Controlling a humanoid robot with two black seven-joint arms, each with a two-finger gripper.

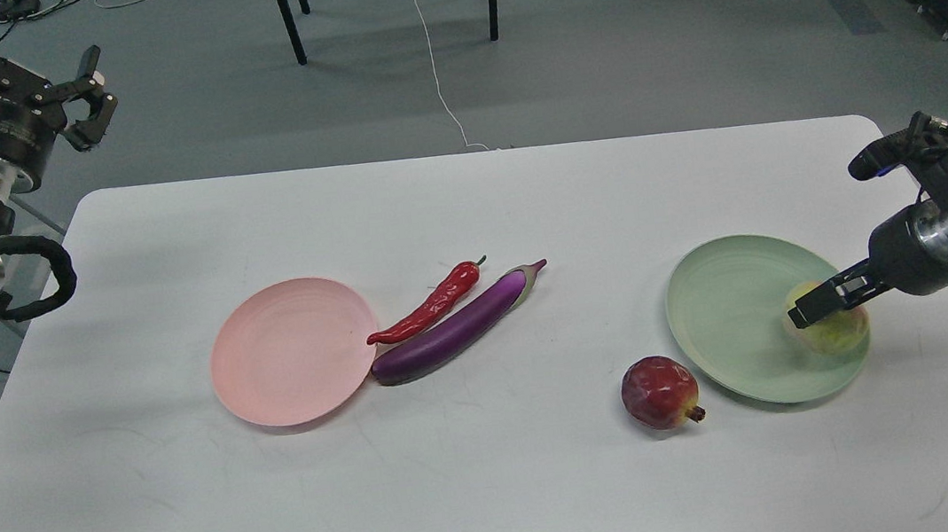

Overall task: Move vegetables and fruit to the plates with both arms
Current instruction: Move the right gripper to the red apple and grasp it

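At the right of the frame my right gripper (811, 310) sits on the yellow-green fruit (831, 328), which rests inside the green plate (729, 308); its fingers seem clasped on the fruit, though they show too dark to be sure. I judge this the set-down step, so the next move calls for letting go and lifting clear. Just left of that plate lies the pomegranate (659, 392) on the white table (500, 495). At centre, the chili pepper (432, 305) and eggplant (454, 329) lie beside the bare pink plate (292, 351). My left gripper (85, 101), upper left, hangs spread and empty. Count: two fruit, two vegetables, two plates.
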